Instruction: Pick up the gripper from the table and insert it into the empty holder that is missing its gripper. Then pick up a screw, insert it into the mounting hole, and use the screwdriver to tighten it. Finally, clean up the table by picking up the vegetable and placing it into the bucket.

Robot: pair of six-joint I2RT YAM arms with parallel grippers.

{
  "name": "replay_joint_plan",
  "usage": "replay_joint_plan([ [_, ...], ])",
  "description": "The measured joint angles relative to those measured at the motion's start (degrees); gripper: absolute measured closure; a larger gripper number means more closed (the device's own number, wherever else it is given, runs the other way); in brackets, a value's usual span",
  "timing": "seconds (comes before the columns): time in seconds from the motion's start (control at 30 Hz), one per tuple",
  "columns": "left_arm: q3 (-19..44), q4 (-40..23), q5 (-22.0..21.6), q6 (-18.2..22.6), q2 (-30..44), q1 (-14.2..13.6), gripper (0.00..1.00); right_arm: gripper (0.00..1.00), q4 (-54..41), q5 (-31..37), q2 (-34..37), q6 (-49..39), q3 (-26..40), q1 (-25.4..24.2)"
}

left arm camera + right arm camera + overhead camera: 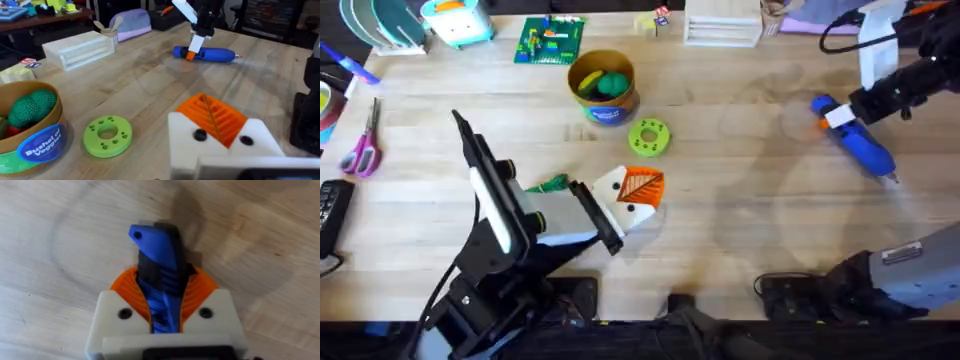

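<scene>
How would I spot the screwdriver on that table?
Look to the table's right side, well away from the bucket. The screwdriver lies on the wood there, with the right tool closing around it. It is a blue pen-shaped thing, ending in a thin metal tip.

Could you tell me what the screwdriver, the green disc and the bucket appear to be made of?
Screwdriver: probably moulded plastic, with a smooth, slightly glossy blue body and a thin, probably metal tip. Green disc: likely plastic, matte, uniform bright green with clean round holes. Bucket: open to doubt; the thin tan wall with a printed blue label band suggests card or thin wood, possibly plastic.
</scene>
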Motion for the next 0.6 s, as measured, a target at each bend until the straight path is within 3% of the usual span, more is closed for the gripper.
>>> replay_joint_plan([
  [0.27, 0.00, 0.00, 0.00, 0.00, -0.02, 0.00, 0.983, 0.982, -0.19, 0.00, -0.16, 0.00, 0.00, 0.00],
  [0.6, 0.00, 0.00, 0.00, 0.00, 0.00, 0.00, 0.983, 0.977, -0.59, -0.02, -6.39, 0.05, -0.02, 1.70],
])
